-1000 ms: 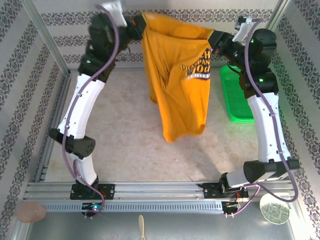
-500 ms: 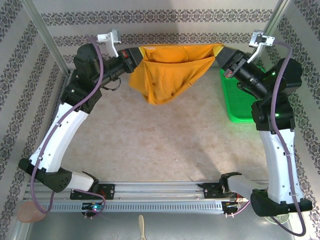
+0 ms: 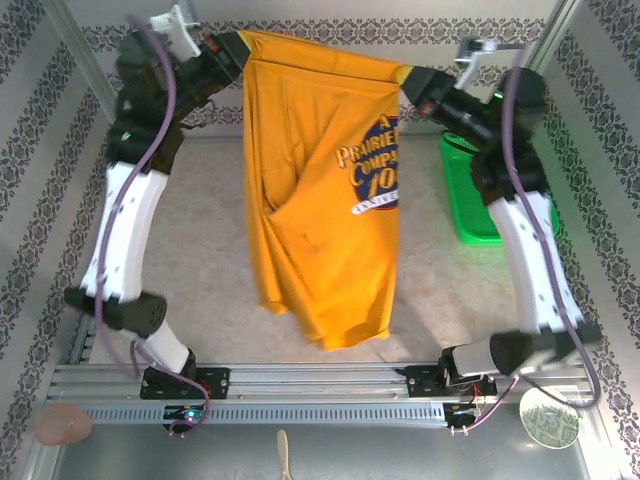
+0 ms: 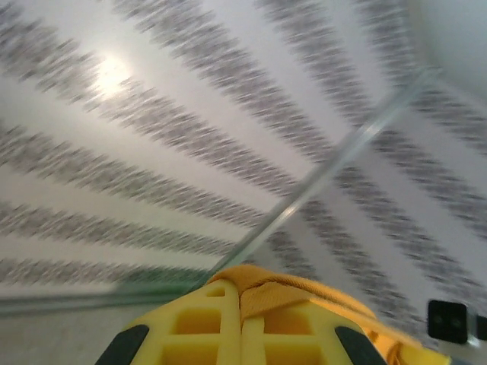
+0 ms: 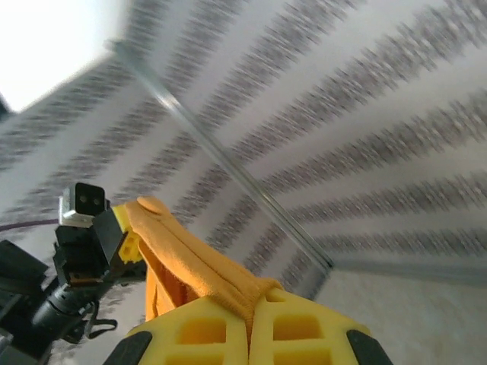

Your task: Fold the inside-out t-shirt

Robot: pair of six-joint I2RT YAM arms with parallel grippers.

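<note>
Mustard-orange cotton hangs between my two claws. The inside-out t-shirt (image 3: 325, 220) is strung up by its top edge, with the left claw (image 3: 225, 45) pressed shut on one corner and the right claw (image 3: 405, 78) pinching the other. Its body drapes below both, over the worktop (image 3: 200, 270). Each pinch looks thin to me, so pulling the claws apart hard could slip a corner free. The twisted drape might also land creased, or swing onto the green basket (image 3: 470, 210) beneath the right claw.
</note>
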